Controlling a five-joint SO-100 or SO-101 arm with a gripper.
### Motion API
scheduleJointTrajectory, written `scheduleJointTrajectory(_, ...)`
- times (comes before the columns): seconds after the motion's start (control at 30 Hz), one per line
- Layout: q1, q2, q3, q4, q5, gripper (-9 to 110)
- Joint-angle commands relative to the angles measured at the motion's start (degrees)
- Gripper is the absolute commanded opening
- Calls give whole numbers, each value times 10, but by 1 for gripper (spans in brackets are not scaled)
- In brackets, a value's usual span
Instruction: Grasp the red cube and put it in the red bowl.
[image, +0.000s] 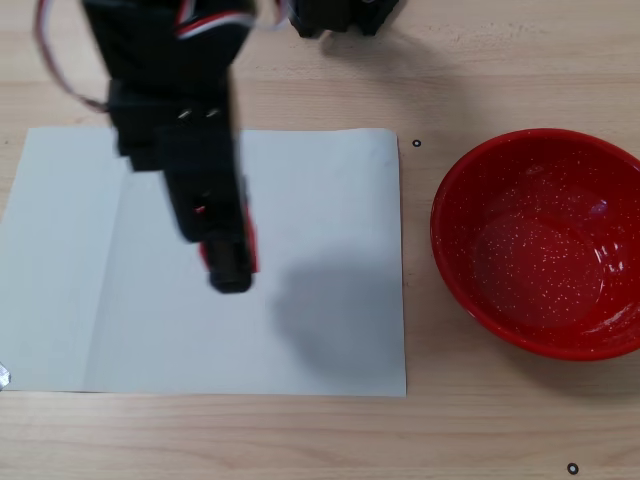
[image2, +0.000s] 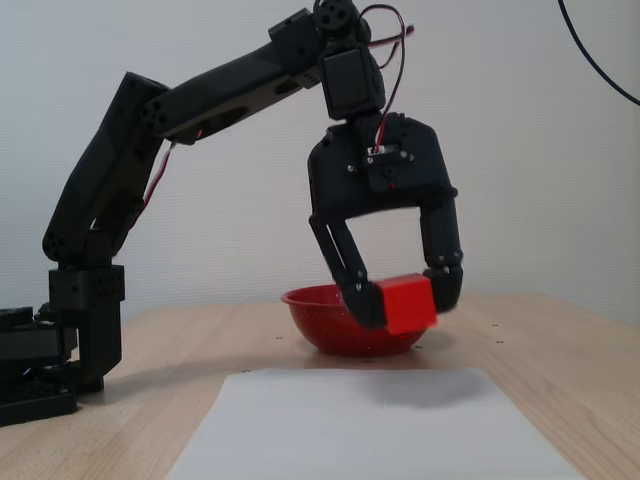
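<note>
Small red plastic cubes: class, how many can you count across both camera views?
1. The small red plastic cube is clamped in the black two-finger gripper, lifted above the white paper sheet. None seems hidden.

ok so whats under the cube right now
Only air, then the white paper with a soft shadow; the cube hangs clamped in the pincer, clear of the sheet. From above, the arm covers nearly all of the cube and the paper directly below it.

No writing, label, brand, number or sign can be read in either fixed view; nothing shown carries any legible text at all.
</note>
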Motion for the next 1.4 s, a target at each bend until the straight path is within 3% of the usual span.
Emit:
scheduleJointTrajectory(0.0,27,137,-22,13,-18,0)
scheduleJointTrajectory(0.5,236,194,-26,61,-87,0)
scheduleJointTrajectory(1.1,395,150,-67,94,-149,0)
scheduleJointTrajectory(1.27,395,138,-70,94,-159,22)
scheduleJointTrajectory(1.37,391,133,-74,94,-158,25)
